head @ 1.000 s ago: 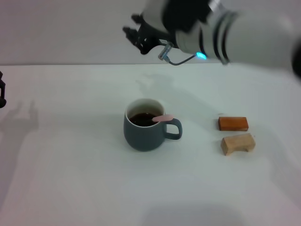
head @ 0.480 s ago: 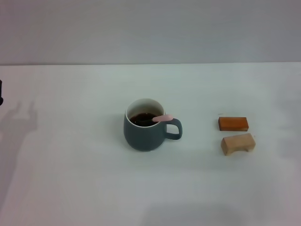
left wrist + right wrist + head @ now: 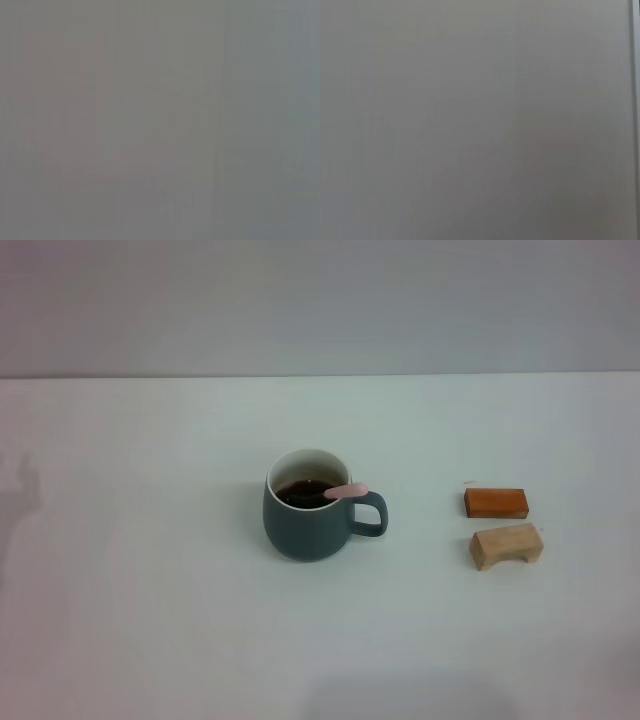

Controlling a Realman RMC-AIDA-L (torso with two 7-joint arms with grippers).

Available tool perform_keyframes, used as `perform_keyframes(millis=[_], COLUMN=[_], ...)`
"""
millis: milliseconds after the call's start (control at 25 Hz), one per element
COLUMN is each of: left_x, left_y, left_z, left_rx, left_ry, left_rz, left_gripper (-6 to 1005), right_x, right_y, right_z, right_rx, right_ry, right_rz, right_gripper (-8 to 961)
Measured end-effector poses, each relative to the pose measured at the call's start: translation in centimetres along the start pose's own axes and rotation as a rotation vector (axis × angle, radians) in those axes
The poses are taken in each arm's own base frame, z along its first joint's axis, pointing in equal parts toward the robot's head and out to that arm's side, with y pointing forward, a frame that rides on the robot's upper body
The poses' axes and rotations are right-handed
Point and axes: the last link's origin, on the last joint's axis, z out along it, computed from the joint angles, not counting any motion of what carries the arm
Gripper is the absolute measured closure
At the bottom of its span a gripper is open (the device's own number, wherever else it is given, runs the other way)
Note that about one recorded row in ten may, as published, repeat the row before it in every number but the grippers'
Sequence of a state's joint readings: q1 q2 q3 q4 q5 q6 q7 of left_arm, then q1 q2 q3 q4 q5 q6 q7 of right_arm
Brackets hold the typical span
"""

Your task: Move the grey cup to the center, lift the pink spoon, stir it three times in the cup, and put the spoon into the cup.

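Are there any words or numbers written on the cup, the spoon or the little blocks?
No text can be read anywhere.
Grey cup: plain, no words or logo showing.
Pink spoon: only its plain handle end shows, resting on the cup's rim.
Orange block: no label.
Tan block: no label.
White table: no marks or signs.
The two wrist views show only blank grey, with no writing. Neither gripper is in view.

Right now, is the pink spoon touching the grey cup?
Touching. In the head view, the pink spoon stands in the grey cup, and its handle rests on the rim above the cup's loop handle. No gripper is in view.
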State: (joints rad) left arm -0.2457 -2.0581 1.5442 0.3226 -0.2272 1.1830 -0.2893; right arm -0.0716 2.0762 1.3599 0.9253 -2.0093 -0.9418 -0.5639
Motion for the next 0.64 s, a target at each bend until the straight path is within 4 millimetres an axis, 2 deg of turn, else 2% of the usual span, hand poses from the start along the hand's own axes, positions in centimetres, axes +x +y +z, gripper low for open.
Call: perform_keyframes(millis=[640], left_x=[0.43], left_y=[0.06], left_z=[0.99], left_rx=[0.005], left_ry=[0.016], left_rz=[0.03], left_gripper=[662], right_x=[0.65], right_y=[0.28], right_z=[-0.01], right_rx=[-0.048], right_ry=[-0.024], right_rz=[-0.085], right_gripper=[679])
